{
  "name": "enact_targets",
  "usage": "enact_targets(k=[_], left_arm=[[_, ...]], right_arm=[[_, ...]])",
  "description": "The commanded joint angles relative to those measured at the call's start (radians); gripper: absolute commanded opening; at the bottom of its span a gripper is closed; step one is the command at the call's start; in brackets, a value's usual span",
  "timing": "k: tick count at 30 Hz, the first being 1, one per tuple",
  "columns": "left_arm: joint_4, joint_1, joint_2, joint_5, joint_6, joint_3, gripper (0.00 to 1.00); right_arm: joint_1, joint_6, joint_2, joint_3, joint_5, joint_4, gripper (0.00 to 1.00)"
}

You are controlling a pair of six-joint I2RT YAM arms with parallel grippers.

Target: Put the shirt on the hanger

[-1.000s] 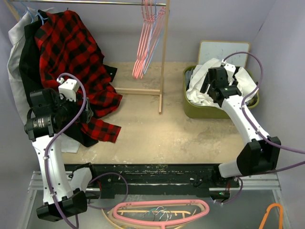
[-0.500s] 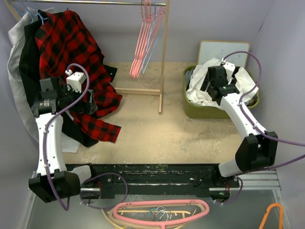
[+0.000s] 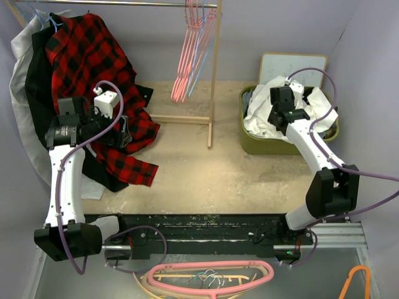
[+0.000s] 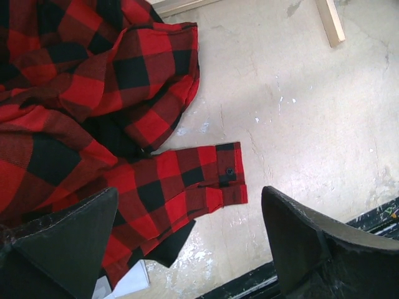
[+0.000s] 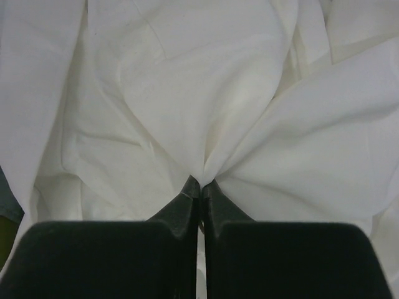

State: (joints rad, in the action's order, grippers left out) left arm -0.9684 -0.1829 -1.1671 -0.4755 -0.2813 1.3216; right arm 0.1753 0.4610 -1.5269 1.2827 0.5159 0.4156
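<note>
since a second earlier the left arm had swung further in over the red plaid shirt point(image 3: 93, 56), while the right arm barely shifted. the right fingers point(image 5: 190, 200) were pinched tight on a fold of the white shirt point(image 5: 187, 93), the cloth bunching out from their tips. the shirt lay heaped in the green basket point(image 3: 262, 148) at the far right of the counter point(image 3: 206, 174). the left fingers point(image 4: 68, 237) stood wide apart, holding nothing, above the plaid sleeve lying on the counter. the light-blue hanger point(image 3: 201, 59) hung among pink hangers point(image 3: 184, 68) on the rail point(image 3: 124, 4), well apart from the shirt.
</note>
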Motion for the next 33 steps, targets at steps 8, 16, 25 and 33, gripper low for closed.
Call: enact_targets(k=[8,16,25,33], left_arm=[[-0.095,0.069,-0.008,-0.04,-0.144,0.025,1.0],[-0.18,0.069,-0.02,-0.231,-0.179,0.079,1.0],[-0.236,0.069,-0.003,-0.394,-0.222,0.1,1.0],[-0.319,0.071,0.024,-0.453,-0.407,0.07,0.99]], right_arm=[[-0.001,-0.025,0.331,0.078,-0.238,-0.029,0.0],[0.031,-0.025,0.382,0.42,-0.785,-0.085,0.0],[0.36,0.102,0.352,0.393,-1.269,-0.405,0.0],[0.336,0.004,0.429,0.044,-1.044,-0.393,0.0]])
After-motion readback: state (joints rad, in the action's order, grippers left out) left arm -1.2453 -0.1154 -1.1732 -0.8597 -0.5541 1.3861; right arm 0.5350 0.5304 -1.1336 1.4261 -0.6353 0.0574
